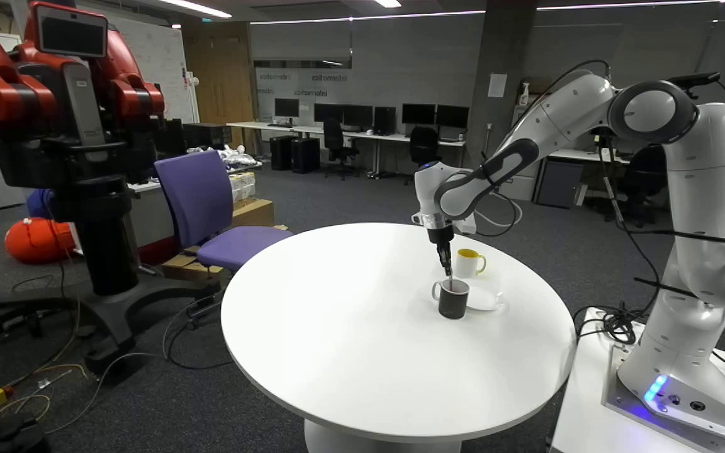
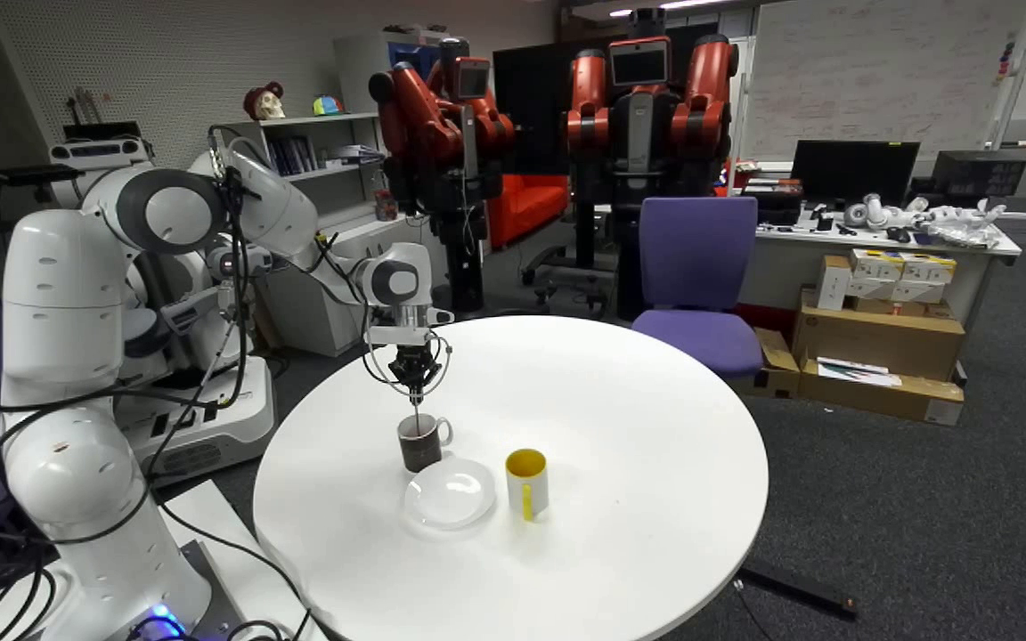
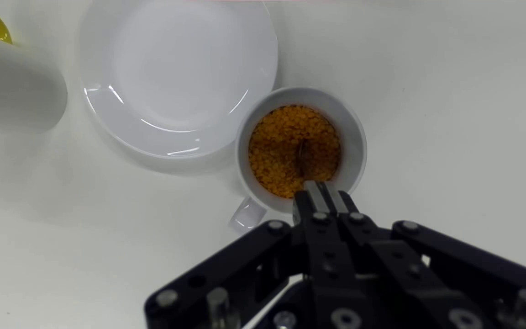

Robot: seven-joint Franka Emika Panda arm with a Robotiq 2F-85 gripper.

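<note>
My gripper (image 1: 448,270) points down over a dark mug with a light rim (image 1: 453,305), also in the other views (image 2: 421,451) (image 3: 356,137). The gripper's fingers (image 3: 321,184) are shut on a thin spoon, whose handle (image 2: 418,420) runs down into the mug. In the wrist view the spoon's lower end (image 3: 301,153) dips into orange grains (image 3: 276,128); its bowl looks buried. The mug stands upright beside a white plate (image 2: 451,499), also in the wrist view (image 3: 171,68). A white mug with yellow inside and handle (image 2: 517,490) stands upright on the plate's far side (image 3: 16,87).
All this stands on a round white table (image 1: 337,327). A purple chair (image 1: 199,195) is beside the table. The arm's base stands on a white stand (image 1: 579,409) with loose cables (image 1: 617,324). Red robots (image 2: 647,116) and boxes (image 2: 878,343) are farther back.
</note>
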